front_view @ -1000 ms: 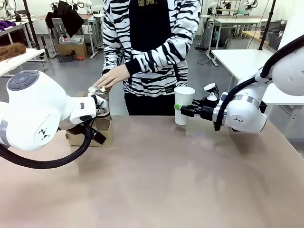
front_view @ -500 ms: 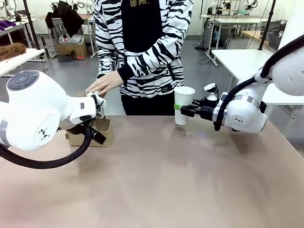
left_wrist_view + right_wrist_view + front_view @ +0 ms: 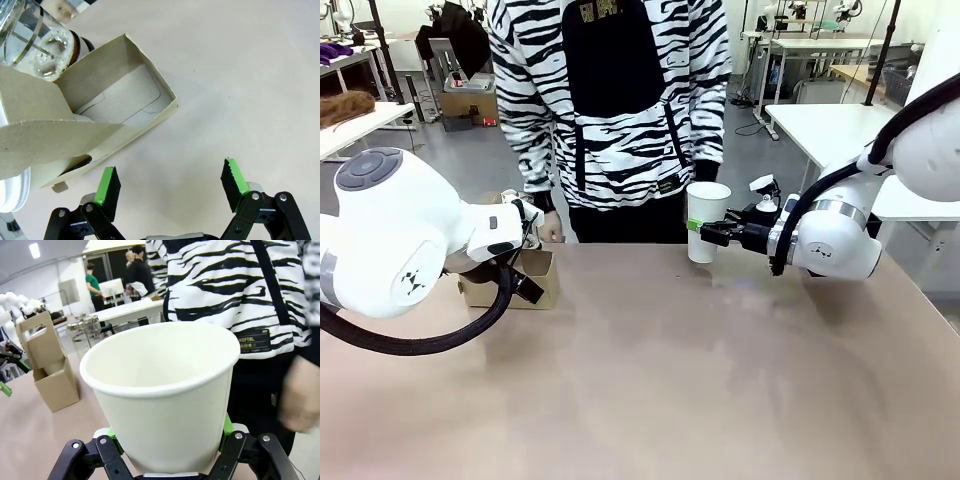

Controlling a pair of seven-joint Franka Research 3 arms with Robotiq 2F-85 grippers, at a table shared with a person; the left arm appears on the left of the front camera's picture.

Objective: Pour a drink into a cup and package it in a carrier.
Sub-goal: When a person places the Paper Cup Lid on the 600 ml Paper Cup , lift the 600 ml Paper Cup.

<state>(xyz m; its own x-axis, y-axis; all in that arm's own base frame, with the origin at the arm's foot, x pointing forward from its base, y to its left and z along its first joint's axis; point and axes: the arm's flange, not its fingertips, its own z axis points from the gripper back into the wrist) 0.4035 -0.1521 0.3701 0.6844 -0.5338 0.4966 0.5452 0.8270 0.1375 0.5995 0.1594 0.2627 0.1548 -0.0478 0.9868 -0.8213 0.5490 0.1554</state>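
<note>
**Right arm.** The right gripper is pinching the cup. One green pad presses each side of the lower wall. The right wrist view looks into the upright cup and shows its plain white inside wall. The front view gives its place instead: the right gripper holds the cup at 1 o'clock from the centre of the table, directly in front of the person. Whether the base touches the table cannot be told.

**Left arm.** The left gripper is spread wide, with bare table between its pads. The carrier lies at 10 o'clock from it, just beside the nearer finger and not touching it. The left wrist view looks down into an open cardboard compartment. A glass carafe with froth inside stands at 11 o'clock, against the far side of the carrier.

**Surroundings.**
- In the front view the carrier sits at 10 o'clock on the table, partly behind the left arm.
- In the right wrist view the carrier is well apart from the cup, at 9 o'clock, with its handle tab upright.
</note>
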